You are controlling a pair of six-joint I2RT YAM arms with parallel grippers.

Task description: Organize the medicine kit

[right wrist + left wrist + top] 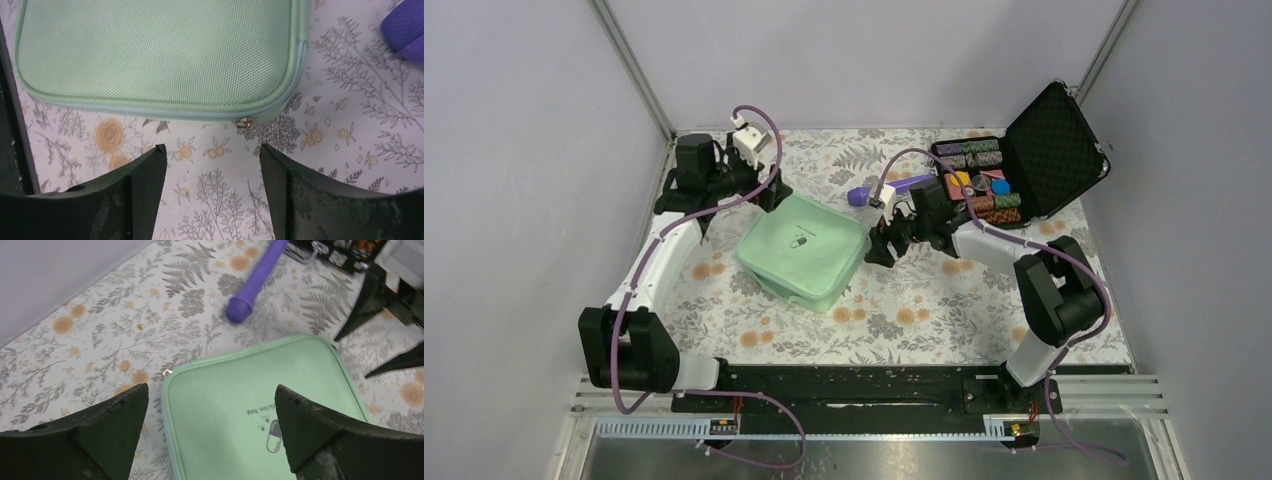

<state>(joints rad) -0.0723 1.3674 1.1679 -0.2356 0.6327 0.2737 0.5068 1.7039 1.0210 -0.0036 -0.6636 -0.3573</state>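
Note:
The medicine kit (804,252) is a mint-green zipped case lying shut on the flowered cloth, with a small pill logo (272,435) on its lid. My left gripper (767,195) hovers over its far-left corner, open, and nothing is between its fingers. In the left wrist view the left gripper (211,389) spans the kit (300,365) corner, close to a metal zipper pull (166,372). My right gripper (877,248) stands open just off the kit's right edge. In the right wrist view the right gripper (212,149) is over bare cloth, with the kit (155,55) and a zipper pull (243,122) just ahead.
A purple stick-shaped object (894,187) lies behind the kit, also visible in the left wrist view (255,282). An open black foam-lined case (1024,165) of colourful pieces stands at the back right. Grey walls enclose the table on three sides.

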